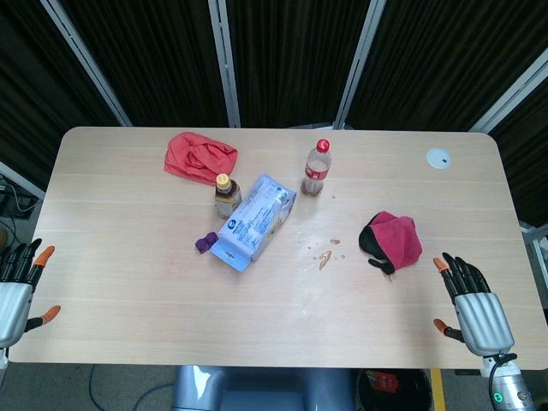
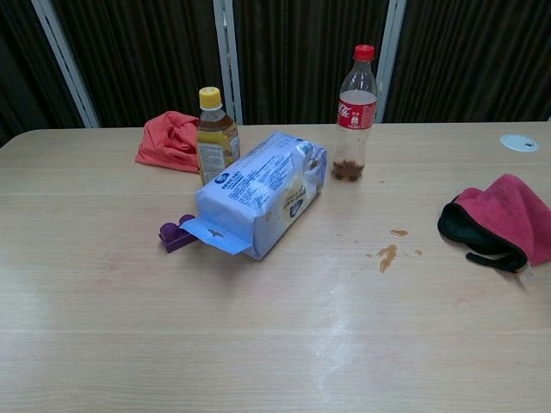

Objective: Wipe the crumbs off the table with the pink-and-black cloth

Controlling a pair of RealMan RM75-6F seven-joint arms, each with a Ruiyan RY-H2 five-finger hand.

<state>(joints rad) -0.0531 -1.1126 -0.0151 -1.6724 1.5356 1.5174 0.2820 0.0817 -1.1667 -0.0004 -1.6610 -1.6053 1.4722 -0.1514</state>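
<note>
Nothing picked up yet: my right hand (image 1: 471, 301) and left hand (image 1: 19, 287) rest spread and empty. The pink-and-black cloth (image 1: 392, 240) lies beside the crumbs (image 1: 324, 258), so next I reach my right hand for it

red-capped bottle (image 2: 355, 112), white label lettering illegible

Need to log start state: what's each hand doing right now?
Left hand: open, fingers apart, holding nothing, at the table's edge.
Right hand: open, fingers apart, holding nothing; the pink-and-black cloth lies untouched ahead of it.
</note>
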